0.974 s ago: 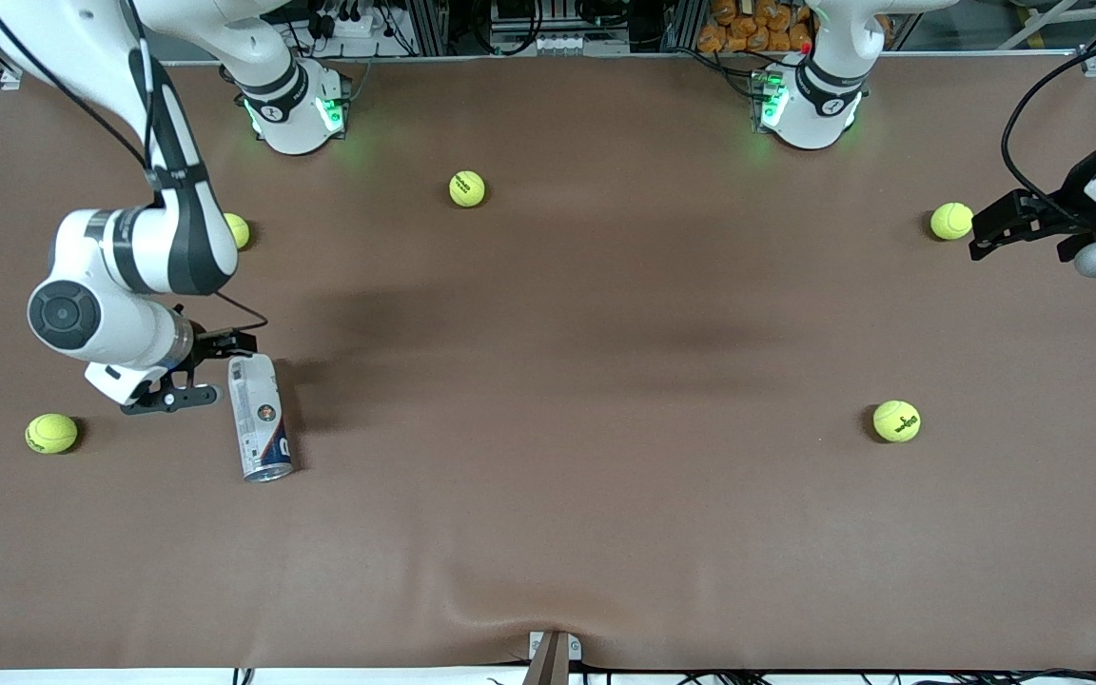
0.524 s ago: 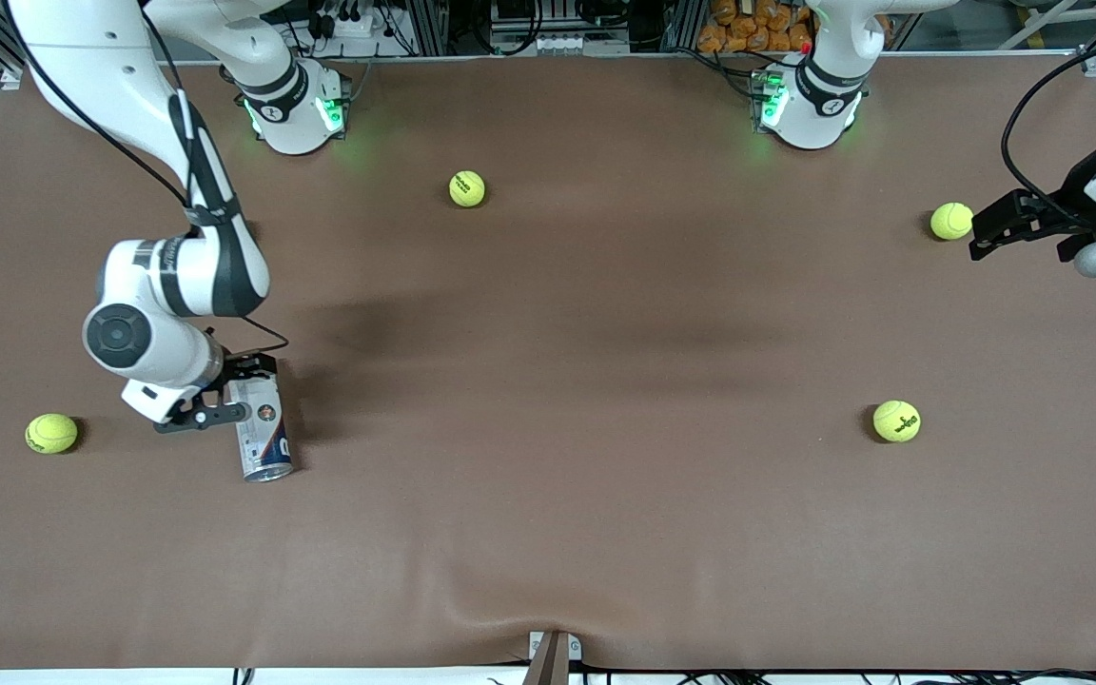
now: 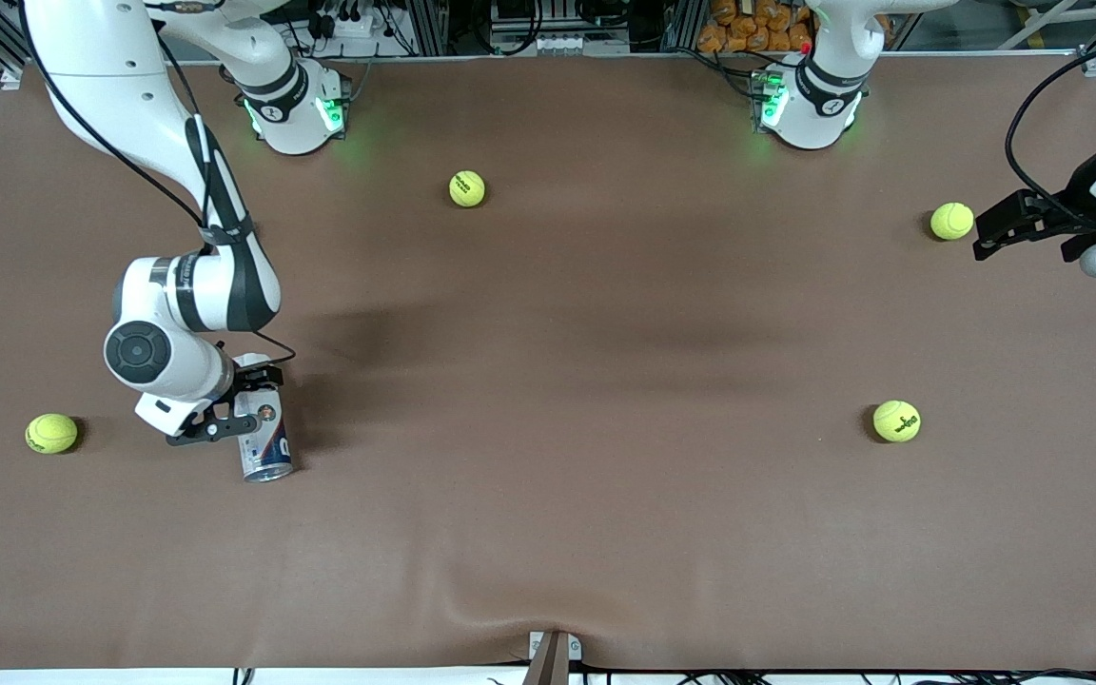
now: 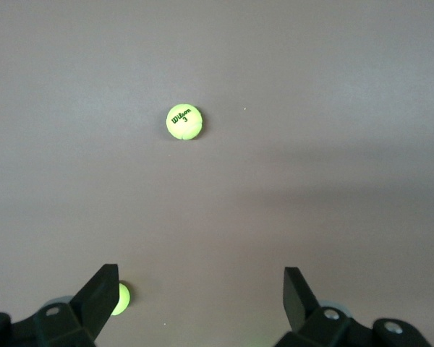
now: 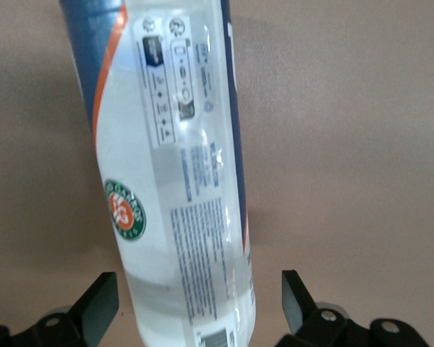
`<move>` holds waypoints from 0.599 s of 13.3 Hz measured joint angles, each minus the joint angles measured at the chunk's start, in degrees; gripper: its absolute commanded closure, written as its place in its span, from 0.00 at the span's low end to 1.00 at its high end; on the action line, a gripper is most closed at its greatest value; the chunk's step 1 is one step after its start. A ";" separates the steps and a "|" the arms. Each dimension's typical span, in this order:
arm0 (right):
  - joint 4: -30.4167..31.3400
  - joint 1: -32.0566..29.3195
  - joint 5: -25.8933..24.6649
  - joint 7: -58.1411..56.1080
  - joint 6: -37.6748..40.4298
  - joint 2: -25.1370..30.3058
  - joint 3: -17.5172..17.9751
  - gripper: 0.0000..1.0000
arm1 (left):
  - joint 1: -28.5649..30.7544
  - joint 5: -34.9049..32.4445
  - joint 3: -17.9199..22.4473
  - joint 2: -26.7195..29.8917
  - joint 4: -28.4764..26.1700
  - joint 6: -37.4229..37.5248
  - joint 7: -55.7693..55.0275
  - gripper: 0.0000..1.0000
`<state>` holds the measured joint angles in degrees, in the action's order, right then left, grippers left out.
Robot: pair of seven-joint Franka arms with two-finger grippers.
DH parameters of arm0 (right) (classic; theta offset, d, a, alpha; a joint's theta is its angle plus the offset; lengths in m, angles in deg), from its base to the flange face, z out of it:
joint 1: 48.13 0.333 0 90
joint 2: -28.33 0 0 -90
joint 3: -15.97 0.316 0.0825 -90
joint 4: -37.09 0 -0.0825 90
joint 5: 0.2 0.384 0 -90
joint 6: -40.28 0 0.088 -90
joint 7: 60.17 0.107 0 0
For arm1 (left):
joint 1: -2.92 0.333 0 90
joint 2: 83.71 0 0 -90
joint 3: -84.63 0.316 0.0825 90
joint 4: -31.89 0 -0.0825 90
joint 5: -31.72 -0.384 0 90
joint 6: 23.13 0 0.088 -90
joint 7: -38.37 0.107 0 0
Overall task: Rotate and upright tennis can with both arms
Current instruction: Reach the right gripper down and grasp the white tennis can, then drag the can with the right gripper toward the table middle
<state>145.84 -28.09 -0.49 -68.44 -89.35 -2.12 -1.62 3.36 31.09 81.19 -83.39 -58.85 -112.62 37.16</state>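
The table (image 3: 605,533) carries the can (image 3: 263,440), lying flat with its body between the wide-open fingers of the right gripper (image 3: 233,403), which grips nothing yet. The left gripper (image 3: 997,228) waits open and empty beside a ball (image 3: 950,221). The can seems empty, so probably light, smooth and easy to dent; a gentle grip at mid-body is best.

"Wilson" and the numeral "3" are printed in black on the yellow-green felt tennis ball (image 4: 184,121) seen by the left wrist camera. On the clear-plastic cylindrical tennis can (image 5: 175,181), a round green-and-orange emblem and small print are carried, but none can be read.
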 measured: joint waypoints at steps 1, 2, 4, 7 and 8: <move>-0.60 0.00 -0.01 0.00 0.00 -0.68 0.00 0.00 | 0.00 0.00 0.00 0.00 0.00 0.00 0.00 0.00; -1.15 0.00 -0.03 -0.01 0.00 -1.26 -0.01 0.00 | 0.00 0.00 0.00 0.00 0.00 0.00 0.00 0.00; -1.77 -0.07 -0.08 -0.20 -0.01 -2.03 -0.10 0.00 | 0.00 0.00 0.00 0.00 0.00 0.00 0.00 0.00; -2.03 -0.13 -0.08 -0.60 -2.33 -3.38 -0.16 0.00 | 0.00 0.00 0.00 0.00 0.00 0.00 0.00 0.00; -2.07 -0.13 -0.08 -0.61 -3.23 -4.08 -0.16 0.00 | 0.00 0.00 0.00 0.00 0.00 0.00 0.00 0.00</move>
<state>143.77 -28.22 -0.57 -69.05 -92.58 -6.20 -1.78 3.37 31.09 81.19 -83.39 -58.85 -112.62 37.17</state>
